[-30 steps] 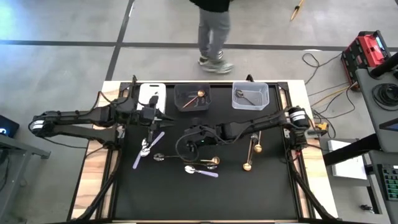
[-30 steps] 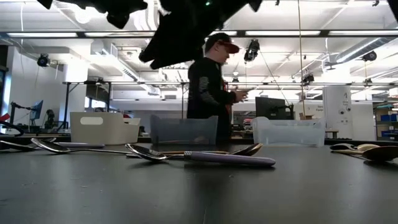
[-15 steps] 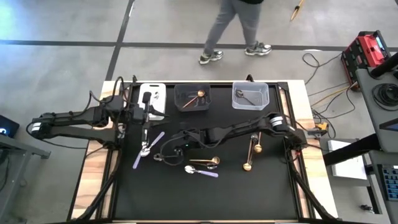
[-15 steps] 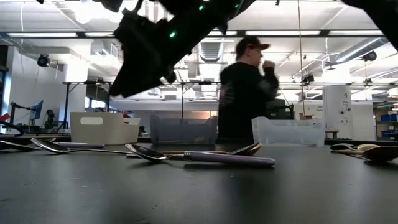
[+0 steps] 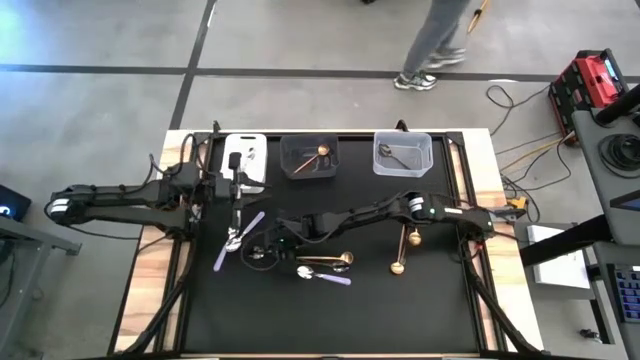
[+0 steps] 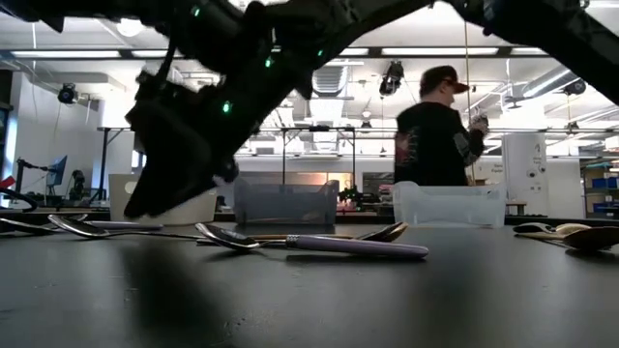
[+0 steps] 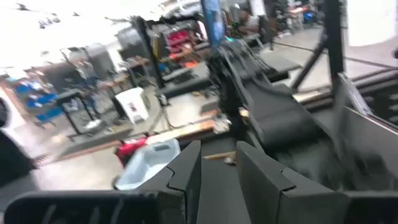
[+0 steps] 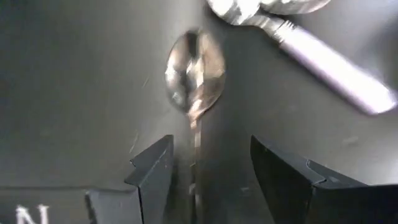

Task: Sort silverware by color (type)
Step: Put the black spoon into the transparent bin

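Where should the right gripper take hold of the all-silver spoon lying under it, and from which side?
On the thin handle just behind the bowl, coming straight down. The silver spoon lies flat on the black mat, its handle running between the open right gripper fingers, so closing across the handle looks best.

We are in a robotics lab or workshop, a large open hall. Beyond the black-topped bench [image 5: 330,310] we see a bare grey concrete floor [image 5: 100,110] crossed by dark lines. A red equipment case [image 5: 590,80] sits beside loose cables [image 5: 520,110] trailing over that floor. At bench height we look into a room of long ceiling light strips [image 6: 445,51], exposed overhead fittings, other workstations with a monitor [image 6: 55,171], and storage shelves [image 6: 600,188]. A person [image 6: 440,135] in dark clothes and a cap stands behind the bench.
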Controlling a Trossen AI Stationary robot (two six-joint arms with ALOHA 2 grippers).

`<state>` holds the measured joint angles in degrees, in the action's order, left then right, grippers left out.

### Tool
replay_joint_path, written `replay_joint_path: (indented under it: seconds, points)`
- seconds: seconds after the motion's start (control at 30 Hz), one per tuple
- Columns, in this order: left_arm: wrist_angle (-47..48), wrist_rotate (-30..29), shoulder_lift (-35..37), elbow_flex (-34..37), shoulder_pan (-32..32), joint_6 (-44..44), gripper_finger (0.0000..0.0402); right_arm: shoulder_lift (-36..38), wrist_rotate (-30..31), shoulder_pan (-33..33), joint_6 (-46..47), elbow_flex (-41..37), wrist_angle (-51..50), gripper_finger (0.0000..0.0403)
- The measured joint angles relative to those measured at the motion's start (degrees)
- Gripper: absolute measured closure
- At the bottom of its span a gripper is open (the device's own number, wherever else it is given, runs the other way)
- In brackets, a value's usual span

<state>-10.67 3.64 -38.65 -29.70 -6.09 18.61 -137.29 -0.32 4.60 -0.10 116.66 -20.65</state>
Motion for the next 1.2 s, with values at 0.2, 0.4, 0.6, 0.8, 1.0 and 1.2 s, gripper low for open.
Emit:
replay_joint_path:
  seconds: [0.2,0.4,0.6,0.8,1.0,1.2]
  points:
    - [1.8,-2.3,2.3,-2.5,0.0,-0.1,0.0318,-2.4,-2.7,-0.1,2.5,2.2,0.5,0.0197]
    - [7.3,-2.3,6.7,-4.0,0.0,-0.6,0.0318,-3.2,1.2,1.2,1.5,2.2,-0.9,0.0197]
    - [12.7,-2.1,14.2,-3.2,0.0,-4.0,0.0318,-3.2,2.8,1.4,0.0,1.9,-1.1,0.0197]
    - [14.9,-2.1,21.1,-1.7,0.0,-5.4,0.0318,-3.2,1.6,1.1,0.1,1.5,-1.2,0.0211]
    - [16.6,-2.0,24.8,-1.6,0.0,-5.9,0.0318,-3.2,0.0,0.8,0.0,1.1,-1.1,0.0267]
    - [17.4,-2.0,26.0,-1.6,0.0,-5.9,0.0318,-3.2,-0.1,0.5,0.0,1.0,-1.2,0.0339]
